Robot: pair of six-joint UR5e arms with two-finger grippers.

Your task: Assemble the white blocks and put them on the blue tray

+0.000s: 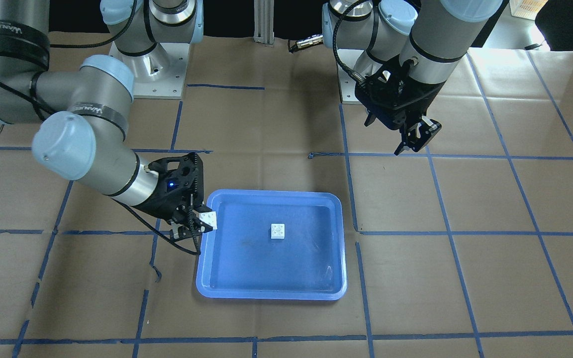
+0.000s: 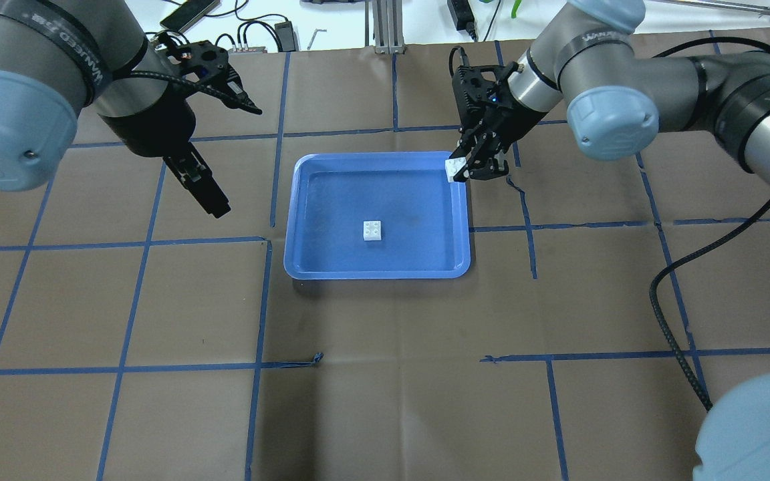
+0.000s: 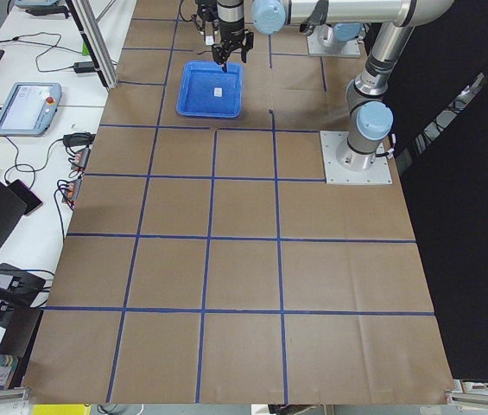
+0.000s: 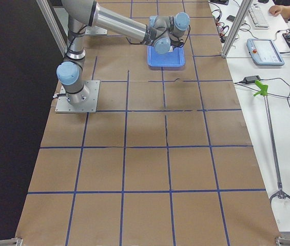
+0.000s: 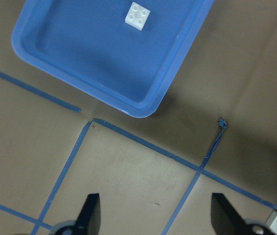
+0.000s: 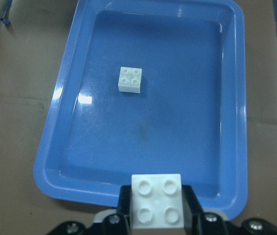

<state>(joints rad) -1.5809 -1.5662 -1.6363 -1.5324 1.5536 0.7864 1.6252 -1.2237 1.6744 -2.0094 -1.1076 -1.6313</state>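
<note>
White block [image 6: 157, 200], clenched in the right pincer [image 2: 462, 171], hangs over the blue tray [image 2: 378, 272]; left pincer [image 5: 154, 203] is released.

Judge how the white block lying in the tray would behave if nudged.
The loose white block looks squat and flat-based, so likely slides, not tips. The blue tray floor looks glossy, so probably little grip. It seems rigid plastic, probably light.

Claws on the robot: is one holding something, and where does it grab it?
The right claw pinches one white block by two opposite sides. The left claw is open and empty.
</note>
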